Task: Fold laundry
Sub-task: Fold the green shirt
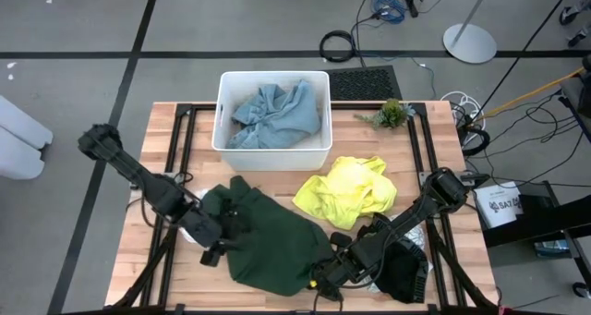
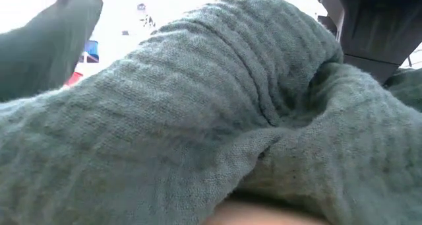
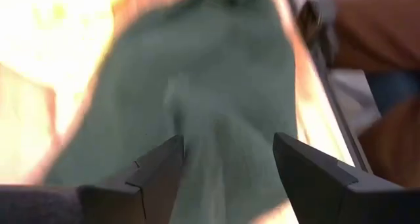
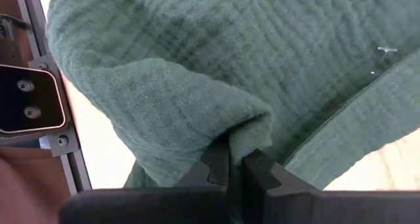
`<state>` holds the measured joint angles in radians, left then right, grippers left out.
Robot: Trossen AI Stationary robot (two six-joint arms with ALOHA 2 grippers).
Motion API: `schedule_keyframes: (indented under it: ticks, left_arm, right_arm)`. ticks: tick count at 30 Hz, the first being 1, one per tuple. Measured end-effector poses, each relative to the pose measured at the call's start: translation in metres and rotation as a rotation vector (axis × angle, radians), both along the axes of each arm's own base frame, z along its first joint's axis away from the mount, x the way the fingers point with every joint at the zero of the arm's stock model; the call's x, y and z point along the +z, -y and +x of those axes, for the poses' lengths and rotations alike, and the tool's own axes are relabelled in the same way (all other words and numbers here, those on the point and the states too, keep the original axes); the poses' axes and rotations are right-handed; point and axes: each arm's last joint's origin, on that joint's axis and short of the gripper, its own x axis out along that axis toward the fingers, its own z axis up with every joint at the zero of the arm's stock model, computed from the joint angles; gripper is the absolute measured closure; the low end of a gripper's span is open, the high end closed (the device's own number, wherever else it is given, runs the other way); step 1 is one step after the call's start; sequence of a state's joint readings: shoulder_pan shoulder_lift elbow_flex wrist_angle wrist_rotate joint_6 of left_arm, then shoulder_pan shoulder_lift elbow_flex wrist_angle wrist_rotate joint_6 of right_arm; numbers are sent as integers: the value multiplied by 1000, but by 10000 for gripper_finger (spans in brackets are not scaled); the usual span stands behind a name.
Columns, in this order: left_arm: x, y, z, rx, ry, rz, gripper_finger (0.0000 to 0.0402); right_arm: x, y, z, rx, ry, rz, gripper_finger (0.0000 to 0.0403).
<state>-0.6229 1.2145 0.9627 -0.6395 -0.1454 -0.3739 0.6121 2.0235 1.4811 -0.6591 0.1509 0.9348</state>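
From my left tool (image 3: 226, 168) I see both dark fingers (image 3: 157, 171) spread wide, with the dark green cloth (image 3: 210, 79) lying between and beyond them. Neither finger is pressing the fabric. The cloth stretches away over the pale wooden surface (image 3: 26, 119), and a dark rail (image 3: 321, 99) runs along one side of it.

Dark green cloth (image 1: 277, 241) lying between the black left hand (image 1: 224, 244) and black right hand (image 1: 323, 280); bright yellow cloth (image 1: 349, 191) beyond the right hand; light blue cloth (image 1: 275, 112) filling the white tub (image 1: 222, 107); light wood table (image 1: 162, 158) showing underneath.
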Motion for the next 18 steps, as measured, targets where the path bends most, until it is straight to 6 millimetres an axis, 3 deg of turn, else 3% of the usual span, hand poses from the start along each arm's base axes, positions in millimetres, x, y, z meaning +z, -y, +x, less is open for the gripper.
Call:
schedule_keyframes:
  ticks: [6, 10, 13, 18]
  left_arm:
    - [-20, -8, -28, 196, -524, -115, 158]
    - [-23, -8, -43, 312, -717, -130, 158]
    - [-23, -8, -47, 325, -747, -110, 158]
    - [-23, -6, -44, 290, -596, -25, 158]
  right_arm:
    - [0, -2, -1, 5, 1, 1, 403]
    - [0, -2, -1, 5, 3, 2, 403]
    - [0, -2, -1, 5, 4, 2, 403]
    - [0, -2, -1, 5, 3, 2, 403]
